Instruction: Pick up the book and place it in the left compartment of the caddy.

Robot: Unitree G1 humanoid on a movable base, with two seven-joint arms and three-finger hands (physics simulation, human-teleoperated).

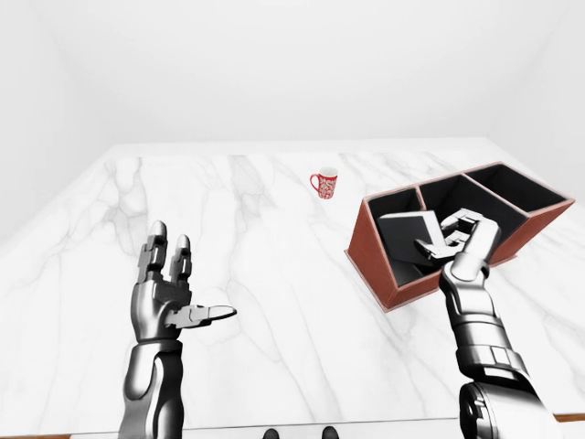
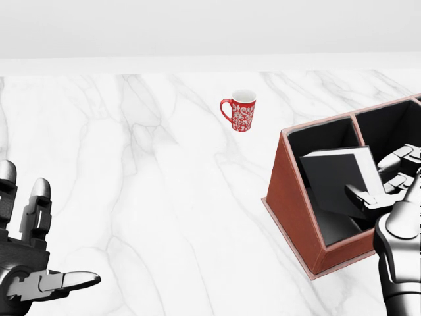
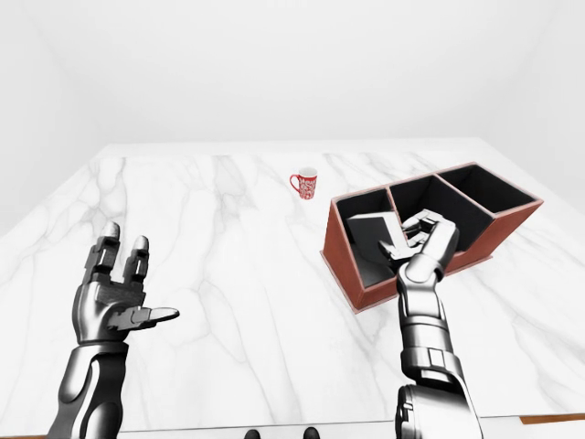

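Observation:
The dark book point(image 2: 334, 179), with its white page edge showing, leans tilted inside the left compartment of the red-brown caddy point(image 2: 288, 197) at the right of the head view. My right hand point(image 2: 372, 179) is shut on the book's right edge, thumb on the cover and fingers behind it. The book's lower part sits below the caddy's rim. My left hand point(image 1: 185, 280) hovers open and empty over the marble at the lower left, far from the caddy.
A red patterned mug point(image 2: 241, 110) stands on the white marble table point(image 2: 151, 171), up and to the left of the caddy. The caddy's other compartments point(image 1: 462, 194) extend to the right. The table's near edge runs along the bottom of the eye views.

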